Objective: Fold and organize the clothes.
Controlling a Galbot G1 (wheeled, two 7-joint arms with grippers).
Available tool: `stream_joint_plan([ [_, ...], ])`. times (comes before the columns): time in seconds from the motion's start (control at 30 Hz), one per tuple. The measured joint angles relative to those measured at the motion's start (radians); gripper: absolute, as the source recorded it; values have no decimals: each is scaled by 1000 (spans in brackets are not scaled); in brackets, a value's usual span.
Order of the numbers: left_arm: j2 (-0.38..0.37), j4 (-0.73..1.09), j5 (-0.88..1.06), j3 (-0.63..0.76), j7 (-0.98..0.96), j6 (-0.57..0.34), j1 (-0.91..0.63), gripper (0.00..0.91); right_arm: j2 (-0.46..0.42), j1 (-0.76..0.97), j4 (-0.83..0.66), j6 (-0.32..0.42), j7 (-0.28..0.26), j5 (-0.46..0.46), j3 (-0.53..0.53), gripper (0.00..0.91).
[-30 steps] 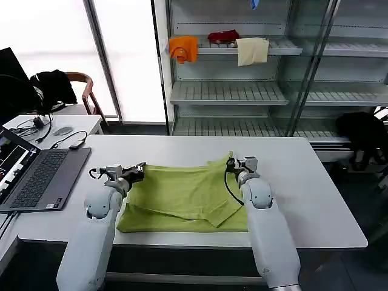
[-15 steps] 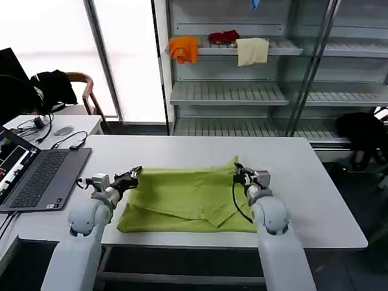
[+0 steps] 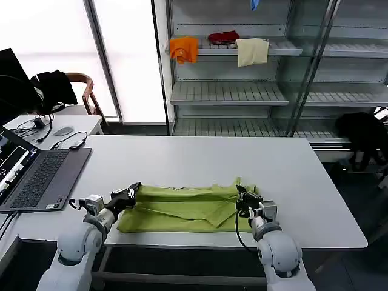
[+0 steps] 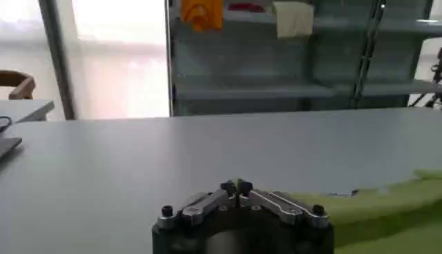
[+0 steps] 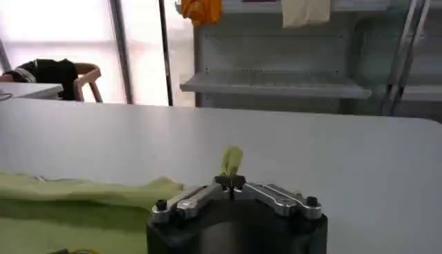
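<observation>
So the lime T-shirt is lying on the white table, down near the front edge, bunched into a long folded strip with its far edge doubled over toward the robot. Both arms are on it at once. The left gripper sits at the shirt's left end, fingers together and pinched on the far left corner of the fabric. In the left wrist view the left gripper has its two fingers meeting at the tips, with the green cloth trailing off to one side. The right gripper is at the right end, fingers also closed, with a little tuft of green sticking up above them. The right wrist view shows it clearly: the right gripper is clamped on a small peak of fabric, and the rest of the shirt runs along the table beside it.

Off to the left there's an open laptop on the table, well apart from the shirt. Behind the table stands a shelf rack with orange, red and cream cloths on an upper shelf.
</observation>
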Motion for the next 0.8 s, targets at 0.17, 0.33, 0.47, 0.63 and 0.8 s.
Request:
stream_joint_plan([
  [0.17,-8,-6,17,2,-2,-8,22,121,5,-27,8,2,10,-39,1,907],
  [0.33,-17,-9,47,1,-13,-20,42,907,4,-40,8,10,26,-101,1,907],
  [0.47,-22,-19,68,-1,-23,-28,52,907,0,-51,13,20,40,-159,7,907],
  [0.63,-26,-34,80,-10,-29,-38,68,907,-9,-67,33,28,42,-199,18,907],
  [0.8,-38,-61,63,-22,-47,-41,87,907,-24,-67,75,25,38,-156,45,907],
])
